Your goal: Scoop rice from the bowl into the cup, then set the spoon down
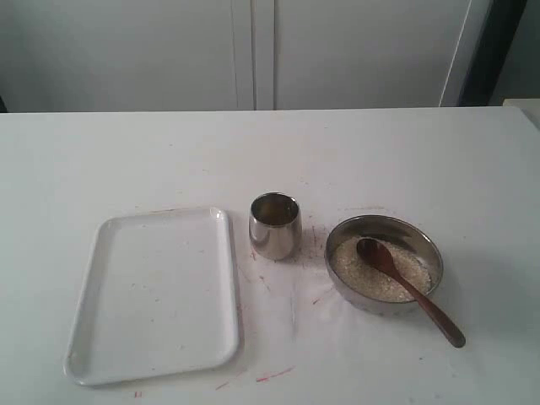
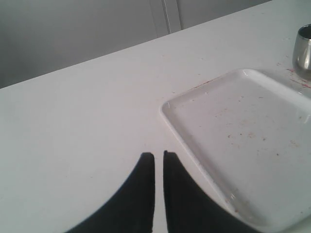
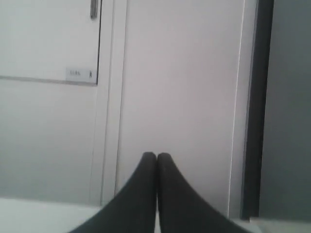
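Note:
The steel bowl [image 1: 425, 239] sits on the table at the right, filled with off-white rice [image 1: 359, 270]. The wooden spoon [image 1: 408, 288] lies with its head on the rice and its handle sticking out over the bowl's near-right rim. The steel cup [image 1: 275, 225] stands upright just left of the bowl; its edge [image 2: 303, 51] shows in the left wrist view. Neither gripper appears in the exterior view. My left gripper [image 2: 159, 154] hovers over the table beside the tray, its jaws nearly together with nothing between them. My right gripper [image 3: 156, 155] is shut, empty, facing the wall.
A white rectangular tray [image 1: 154, 293] lies left of the cup, also seen as the tray [image 2: 243, 141] in the left wrist view, with small specks on it. Red marks stain the table near the cup and bowl. White cabinet doors [image 3: 170, 73] stand behind the table.

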Motion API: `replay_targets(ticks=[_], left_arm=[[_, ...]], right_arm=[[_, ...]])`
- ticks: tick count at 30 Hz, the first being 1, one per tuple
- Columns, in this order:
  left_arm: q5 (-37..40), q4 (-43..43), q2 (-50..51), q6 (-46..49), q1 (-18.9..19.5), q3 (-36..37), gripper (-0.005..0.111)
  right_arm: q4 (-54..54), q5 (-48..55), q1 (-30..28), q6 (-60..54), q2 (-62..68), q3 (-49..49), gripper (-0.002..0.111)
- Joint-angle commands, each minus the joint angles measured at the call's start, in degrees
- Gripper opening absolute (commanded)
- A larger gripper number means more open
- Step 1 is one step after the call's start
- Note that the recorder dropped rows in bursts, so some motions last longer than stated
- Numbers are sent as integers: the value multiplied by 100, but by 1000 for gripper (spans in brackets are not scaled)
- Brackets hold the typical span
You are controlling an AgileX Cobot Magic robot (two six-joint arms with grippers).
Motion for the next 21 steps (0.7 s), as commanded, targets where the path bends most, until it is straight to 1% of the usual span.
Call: replay_targets(ticks=[1,6,9,11,13,14,17,19,21], left_arm=[[17,0,4,2,9,-31,14],[17,0,4,2,9,-31,14],[17,0,4,2,9,-31,14],[17,0,4,2,9,-31,14],[17,0,4,2,9,-31,14],[17,0,4,2,9,-31,14],[17,0,4,2,9,-31,14],[17,0,4,2,9,-31,14],[17,0,4,2,9,-31,14]], right_arm=[[-26,-1736,-57,384,-28,35,0],[9,-3717,-32,1427,-28,35,0],[-2,-3870,-32,1826,-28,-322,0],[-2,-3860,-32,1839,-28,-679,0],[-2,-3751,-32,1839,-28,-1161,0],[-12,-3520,-32,1829,-28,-1498,0],[-26,-2455,-32,1829,-28,-2545,0],[-56,-1801,-32,1829,-28,-3062,0],[-195,-1348,-3,1829,70,-3637,0]])
